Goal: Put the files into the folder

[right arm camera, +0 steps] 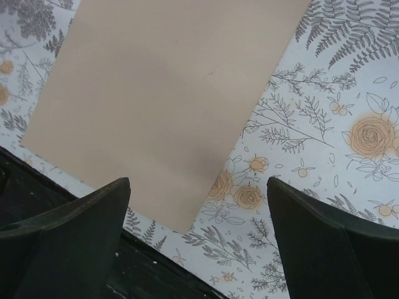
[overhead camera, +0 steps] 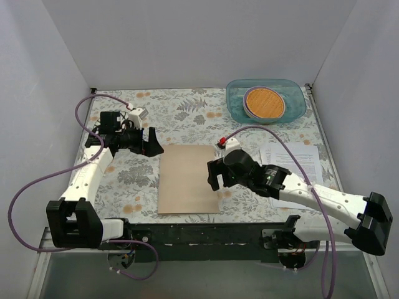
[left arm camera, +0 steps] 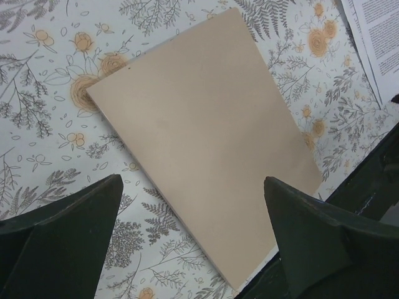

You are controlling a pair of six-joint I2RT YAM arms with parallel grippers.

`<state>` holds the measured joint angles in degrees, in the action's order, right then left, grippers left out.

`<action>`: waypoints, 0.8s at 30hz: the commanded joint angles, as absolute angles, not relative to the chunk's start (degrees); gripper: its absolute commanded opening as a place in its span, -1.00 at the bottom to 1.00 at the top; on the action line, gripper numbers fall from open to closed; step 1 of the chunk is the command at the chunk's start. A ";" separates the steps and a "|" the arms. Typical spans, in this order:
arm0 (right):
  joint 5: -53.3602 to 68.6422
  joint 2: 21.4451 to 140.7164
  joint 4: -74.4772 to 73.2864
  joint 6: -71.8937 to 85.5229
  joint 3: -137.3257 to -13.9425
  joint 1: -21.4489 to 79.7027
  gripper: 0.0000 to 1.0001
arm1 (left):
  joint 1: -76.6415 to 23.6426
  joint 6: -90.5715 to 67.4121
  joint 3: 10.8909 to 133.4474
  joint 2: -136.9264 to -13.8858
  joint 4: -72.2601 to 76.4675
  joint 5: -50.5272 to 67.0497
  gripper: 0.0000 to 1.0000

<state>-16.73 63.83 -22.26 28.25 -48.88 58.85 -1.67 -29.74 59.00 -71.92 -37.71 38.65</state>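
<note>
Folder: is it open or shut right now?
Shut. The folder lies flat with only its plain brown cover showing, no inner sleeve; the files lie outside it, to its right.

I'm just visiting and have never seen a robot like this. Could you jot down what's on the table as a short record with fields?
Folder: tan, closed, lying flat mid-table
Files: white printed sheets, right of the folder, partly hidden under the right arm
Left fingers: open, by the folder's far left corner, holding nothing
Right fingers: open, at the folder's right edge, holding nothing
Also there: blue tray at the far right, with an orange disc in it
</note>
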 commanded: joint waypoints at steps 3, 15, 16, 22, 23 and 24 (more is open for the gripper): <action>-30.99 76.16 -21.79 18.83 -54.13 75.63 0.97 | -1.67 -32.43 57.57 -76.90 -31.12 40.87 0.96; -37.44 91.84 -13.10 4.31 -56.87 90.35 0.89 | -2.11 -37.26 62.57 -88.50 -21.62 36.30 0.96; -37.35 92.28 -12.49 3.87 -56.78 90.53 0.86 | -2.11 -37.35 62.75 -88.59 -21.19 36.04 0.96; -35.16 96.68 -10.11 2.28 -54.94 90.97 0.72 | -2.11 -37.44 61.71 -87.63 -21.18 35.86 0.97; -34.55 97.03 -9.15 2.46 -54.67 91.14 0.70 | -2.02 -37.53 61.44 -87.37 -21.18 36.03 0.96; -33.32 97.73 -8.79 2.46 -54.49 91.14 0.68 | -2.11 -37.53 61.17 -87.10 -21.18 36.04 0.96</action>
